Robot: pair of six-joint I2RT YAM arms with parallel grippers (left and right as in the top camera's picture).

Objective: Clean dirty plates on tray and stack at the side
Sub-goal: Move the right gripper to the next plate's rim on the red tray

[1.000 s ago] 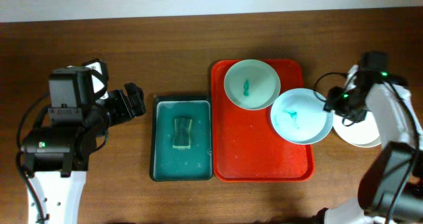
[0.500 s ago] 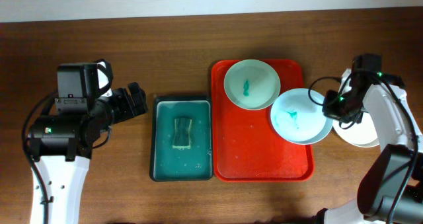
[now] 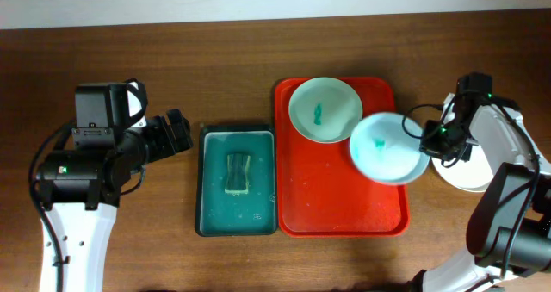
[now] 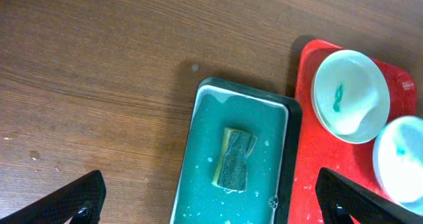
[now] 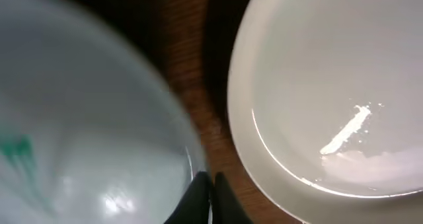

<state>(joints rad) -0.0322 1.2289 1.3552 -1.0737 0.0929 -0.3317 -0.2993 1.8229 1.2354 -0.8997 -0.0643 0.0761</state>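
Two smeared plates are at the red tray (image 3: pixel 336 201). One plate (image 3: pixel 325 109) lies at the tray's far end, also visible in the left wrist view as a plate (image 4: pixel 350 95). The second plate (image 3: pixel 387 147) overhangs the tray's right rim, and my right gripper (image 3: pixel 428 137) is shut on its right edge. In the right wrist view the closed gripper (image 5: pixel 211 184) pinches that plate's rim (image 5: pixel 86 138). A clean white plate (image 5: pixel 330 85) rests on the table just to the right (image 3: pixel 469 173). My left gripper (image 3: pixel 176 133) hangs open left of the trays, its gripper (image 4: pixel 211 204) empty.
A dark green tray (image 3: pixel 211 189) with teal water and a sponge (image 3: pixel 237 173) lies left of the red tray; the sponge (image 4: pixel 234 159) sits ahead of my left gripper. Bare wooden table surrounds both trays.
My right gripper has closed on the rim of the right-hand smeared plate, and the plate has shifted slightly left. The left arm shifted a little early on, then held still.
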